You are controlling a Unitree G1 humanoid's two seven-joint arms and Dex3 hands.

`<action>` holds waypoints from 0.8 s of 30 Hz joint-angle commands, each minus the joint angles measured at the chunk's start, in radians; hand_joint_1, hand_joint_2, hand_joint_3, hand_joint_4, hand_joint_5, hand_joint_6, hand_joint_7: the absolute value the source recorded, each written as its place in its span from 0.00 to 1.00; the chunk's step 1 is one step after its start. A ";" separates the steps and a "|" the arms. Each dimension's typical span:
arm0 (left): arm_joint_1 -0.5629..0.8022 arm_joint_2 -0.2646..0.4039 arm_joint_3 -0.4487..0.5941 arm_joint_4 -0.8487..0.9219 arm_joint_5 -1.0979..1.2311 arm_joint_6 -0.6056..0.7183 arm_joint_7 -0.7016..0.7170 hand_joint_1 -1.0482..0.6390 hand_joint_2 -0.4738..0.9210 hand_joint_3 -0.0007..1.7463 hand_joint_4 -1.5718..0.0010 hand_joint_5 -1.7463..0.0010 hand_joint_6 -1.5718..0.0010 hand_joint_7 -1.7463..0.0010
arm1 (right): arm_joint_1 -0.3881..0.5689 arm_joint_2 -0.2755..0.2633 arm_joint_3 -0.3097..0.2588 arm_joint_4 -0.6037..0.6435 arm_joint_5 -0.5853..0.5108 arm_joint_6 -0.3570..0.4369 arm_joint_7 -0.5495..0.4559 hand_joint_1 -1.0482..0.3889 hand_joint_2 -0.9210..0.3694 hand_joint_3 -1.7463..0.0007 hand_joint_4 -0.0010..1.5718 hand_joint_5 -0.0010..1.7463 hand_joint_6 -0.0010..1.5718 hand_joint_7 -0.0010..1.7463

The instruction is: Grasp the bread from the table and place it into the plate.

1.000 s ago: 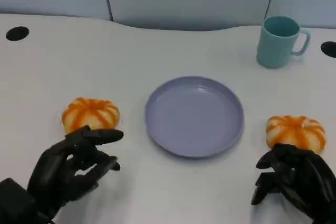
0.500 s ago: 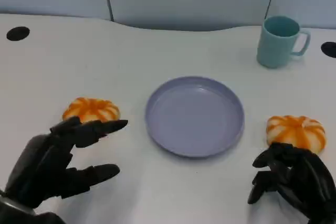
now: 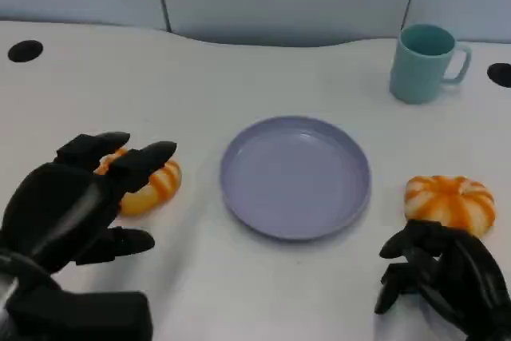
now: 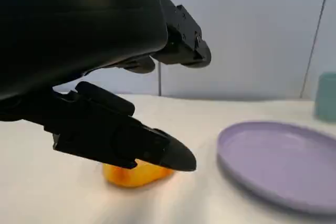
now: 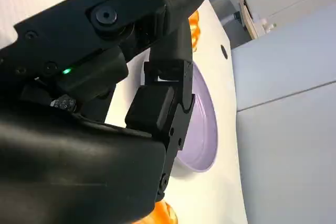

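My left hand [image 3: 76, 209] hovers spread over the bread [image 3: 152, 185] at nine o'clock of the plate [image 3: 295, 175] — holding nothing. My right hand [image 3: 443, 273] curls empty beside the second bun [image 3: 449, 200] at three o'clock — bare table [image 3: 239, 77] beyond.
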 commanded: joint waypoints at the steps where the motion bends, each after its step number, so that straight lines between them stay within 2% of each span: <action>1: -0.078 0.048 -0.055 0.018 0.060 0.089 -0.027 0.28 0.91 0.00 0.99 0.89 0.87 1.00 | -0.007 -0.009 -0.006 -0.001 0.001 0.001 -0.008 0.06 0.08 1.00 0.90 0.50 0.79 0.43; 7: -0.135 0.072 -0.114 0.056 0.062 0.162 -0.059 0.30 0.90 0.00 1.00 0.95 0.91 1.00 | -0.010 -0.008 -0.007 -0.001 0.011 0.008 -0.005 0.07 0.09 1.00 0.89 0.50 0.77 0.44; 11: -0.283 0.082 -0.191 0.232 0.066 0.206 -0.151 0.32 0.91 0.00 1.00 0.98 0.93 1.00 | -0.006 -0.005 -0.003 -0.002 0.006 -0.003 -0.009 0.07 0.09 1.00 0.90 0.50 0.78 0.45; 14: -0.342 0.082 -0.228 0.307 0.056 0.229 -0.172 0.34 0.91 0.00 1.00 0.98 0.94 1.00 | -0.007 -0.005 -0.005 0.005 0.009 -0.009 -0.002 0.06 0.09 1.00 0.90 0.50 0.79 0.44; 24: -0.574 0.011 -0.362 0.683 0.040 0.311 -0.184 0.30 0.92 0.01 1.00 1.00 0.94 1.00 | 0.002 -0.007 -0.013 -0.006 0.020 0.006 0.007 0.07 0.10 1.00 0.89 0.49 0.79 0.43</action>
